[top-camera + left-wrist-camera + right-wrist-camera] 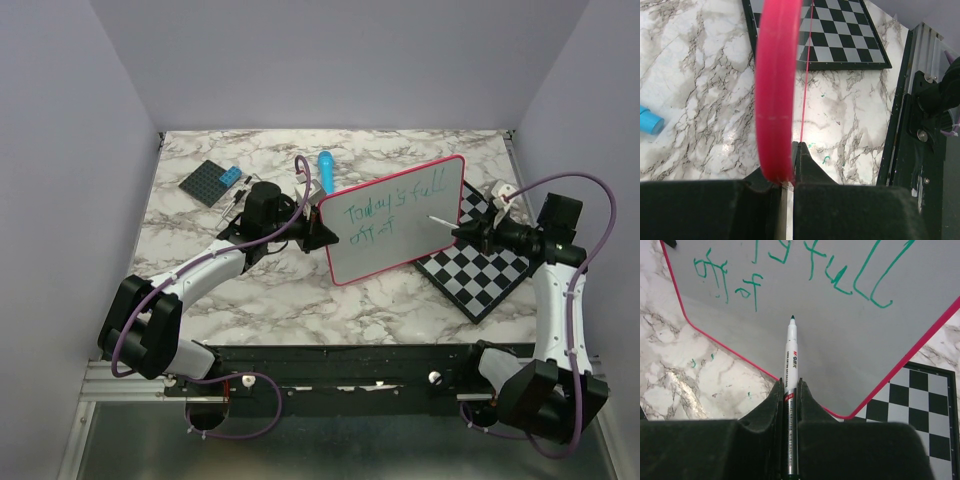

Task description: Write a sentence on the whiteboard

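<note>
the left gripper (787,170) is clenched on the left rim of the whiteboard (395,220), pinching the pink-red edge between its jaws. the board is held up off the marble table (260,290) on a tilt, its face turned toward the right arm; in the top view its lower right corner overlaps the chessboard (480,275).

the right gripper (791,390) grasps a marker (791,350), jaws closed tight on the barrel, tip pointing at the board. the tip sits low on the white face, just below and right of the writing; whether it touches the surface, i cannot tell.

the sentence (385,210) is in green, in two lines: "today's full" above, and below it a scrawl that ends in "of".

a blue tube (326,170) lies behind the board, and a dark grid plate (212,182) sits at the far left. small green specks mark the table under the board.
</note>
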{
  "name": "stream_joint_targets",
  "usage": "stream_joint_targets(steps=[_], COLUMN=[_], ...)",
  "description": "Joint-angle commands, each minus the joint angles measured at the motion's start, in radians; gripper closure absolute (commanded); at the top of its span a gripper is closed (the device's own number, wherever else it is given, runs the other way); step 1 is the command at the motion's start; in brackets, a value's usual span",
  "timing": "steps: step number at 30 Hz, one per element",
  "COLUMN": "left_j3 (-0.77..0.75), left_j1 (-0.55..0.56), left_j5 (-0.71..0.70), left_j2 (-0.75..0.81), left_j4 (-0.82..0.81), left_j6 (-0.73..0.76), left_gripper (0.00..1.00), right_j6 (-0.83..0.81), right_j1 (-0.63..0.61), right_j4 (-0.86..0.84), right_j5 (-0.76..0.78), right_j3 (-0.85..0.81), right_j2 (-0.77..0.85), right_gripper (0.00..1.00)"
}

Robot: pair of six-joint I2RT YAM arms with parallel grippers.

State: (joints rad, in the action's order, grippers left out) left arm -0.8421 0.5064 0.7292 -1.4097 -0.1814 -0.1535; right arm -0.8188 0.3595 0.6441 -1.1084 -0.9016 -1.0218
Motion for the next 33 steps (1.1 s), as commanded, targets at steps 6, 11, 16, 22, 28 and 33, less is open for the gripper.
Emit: stream_joint_targets(steps=[6,11,16,22,28,33], left_j3=[0.014,0.017,0.014,0.015,0.015,0.015], left_j1=[0.009,0.011,0.011,0.012,0.015,0.017], left_j5=[-0.067,-0.071,-0.073,-0.076,-0.082,-0.085], left_j2=[-0.02,-0.014,-0.02,-0.02,-0.017,-0.017], left_j4=[0.171,0.169,0.171,0.172,0.174,0.171], left_j6=[0.063,0.063,0.063,0.065,0.062,0.055], left_gripper=[1.0,1.0,1.0,1.0,1.0,1.0], right_j6=[-0.002,0.004,-0.005,-0.023,-0.017,0.018], right_j1=[-0.053,-0.059,-0.059,-0.059,-0.057,-0.059], right_j4=[-0.049,-0.081,-0.09,-0.092,-0.092,-0.096], right_j5=[-0.071,-0.077,-0.073,-0.048,-0.034,-0.031], right_j3=[0.043,0.07,0.075,0.078,0.075,0.058], right_j2=[-0.014,0.0,-0.003,0.0,0.011,0.011], right_gripper=[1.0,1.0,0.99,1.0,0.99,0.99])
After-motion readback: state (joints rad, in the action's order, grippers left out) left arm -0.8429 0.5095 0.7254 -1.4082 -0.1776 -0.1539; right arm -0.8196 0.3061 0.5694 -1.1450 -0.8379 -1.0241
